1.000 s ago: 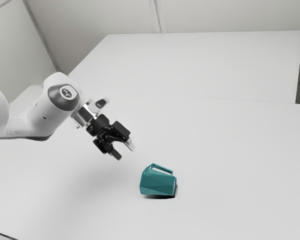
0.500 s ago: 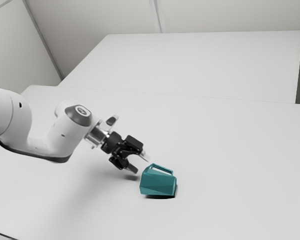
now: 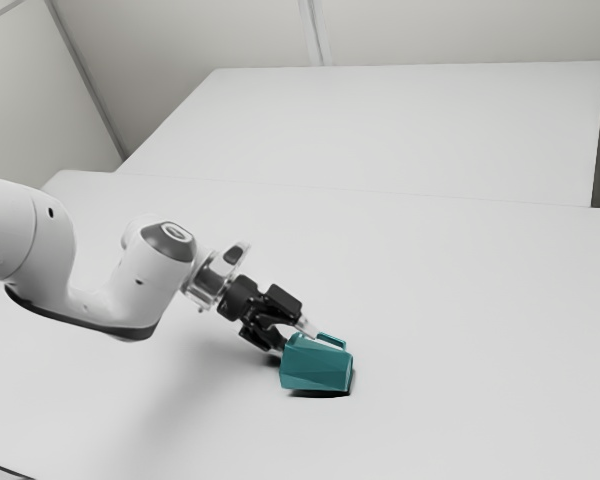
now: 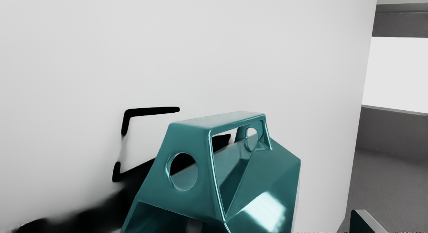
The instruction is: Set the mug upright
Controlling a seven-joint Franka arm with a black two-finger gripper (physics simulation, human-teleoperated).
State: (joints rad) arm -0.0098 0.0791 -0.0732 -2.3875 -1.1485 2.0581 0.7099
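The teal mug (image 3: 316, 364) lies on its side on the white table, its handle uppermost in the exterior view. My gripper (image 3: 294, 343) is at the mug's end on the exterior view's left, fingers spread, one tip close to the handle. In the wrist view, the mug (image 4: 260, 179) shows its handle and a dark opening toward my hand. The gripper (image 4: 279, 224) is open around part of the mug there; one fingertip (image 4: 364, 219) stands apart from the mug's side, and a grey piece, possibly the other fingertip, shows at the dark opening.
The white tabletop (image 3: 460, 320) extends around the mug. Behind it in the exterior view is another large white surface (image 3: 400, 130). Dark shadow lies beside the mug in the wrist view, and the table's edge (image 4: 362, 102) runs past it.
My gripper has moved down and toward the exterior view's right, from above the table to the mug's end. The mug has stayed on its side in the same spot.
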